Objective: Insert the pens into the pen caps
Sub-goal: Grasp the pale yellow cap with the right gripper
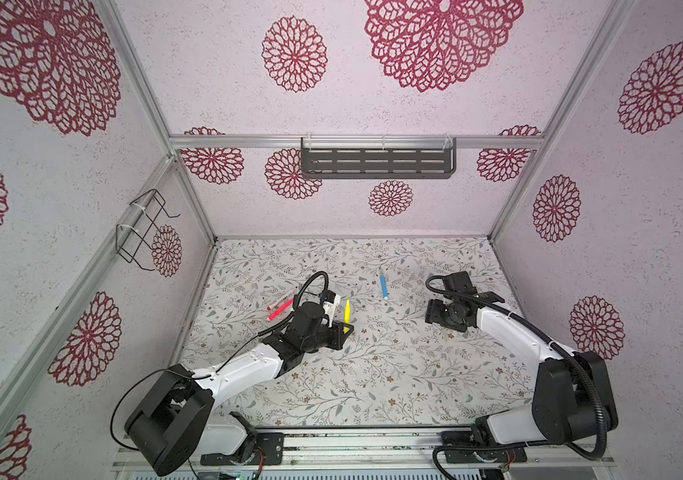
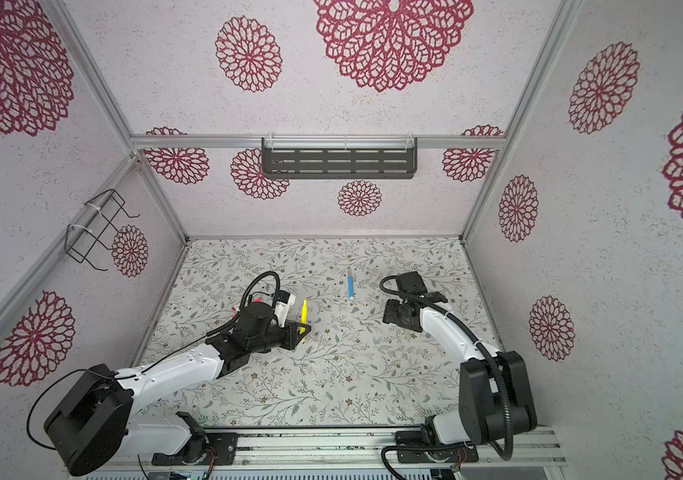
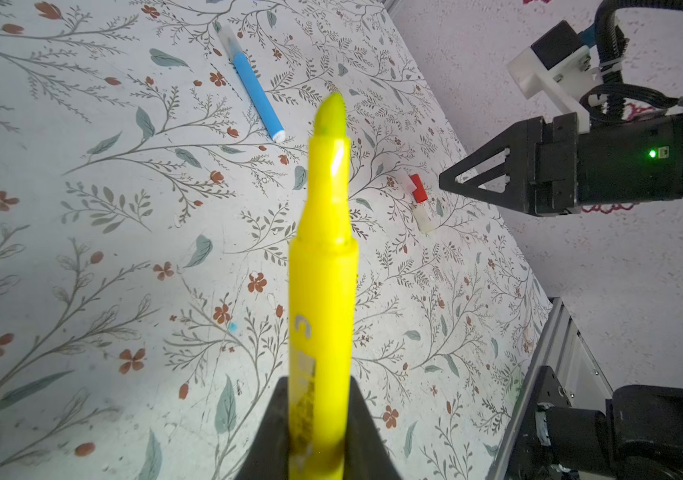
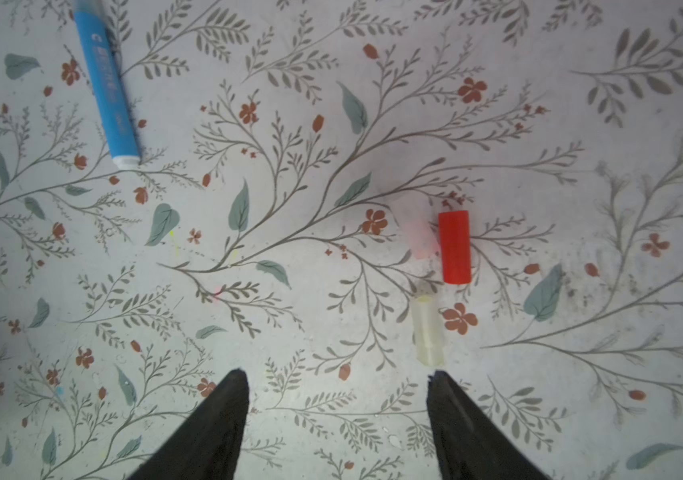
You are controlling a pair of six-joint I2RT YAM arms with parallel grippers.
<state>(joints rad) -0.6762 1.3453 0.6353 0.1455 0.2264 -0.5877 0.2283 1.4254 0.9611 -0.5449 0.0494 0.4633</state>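
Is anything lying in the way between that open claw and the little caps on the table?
Nothing visible. In the right wrist view, only bare table separates the open right gripper from the pale cap and the red cap just beyond it.

Uncapped yellow pen (image 3: 323,266) is gripped; blue pen (image 4: 107,87), red cap (image 4: 454,247), pale cap (image 4: 427,330) lie flat.

A robot test booth: aluminium framing (image 1: 248,142) and patterned wall panels (image 1: 206,75) box in the floral tabletop (image 1: 393,374); a slotted shelf (image 1: 377,163) hangs behind it, and robot arms (image 1: 248,368) stand on a rail (image 1: 373,446) before it.
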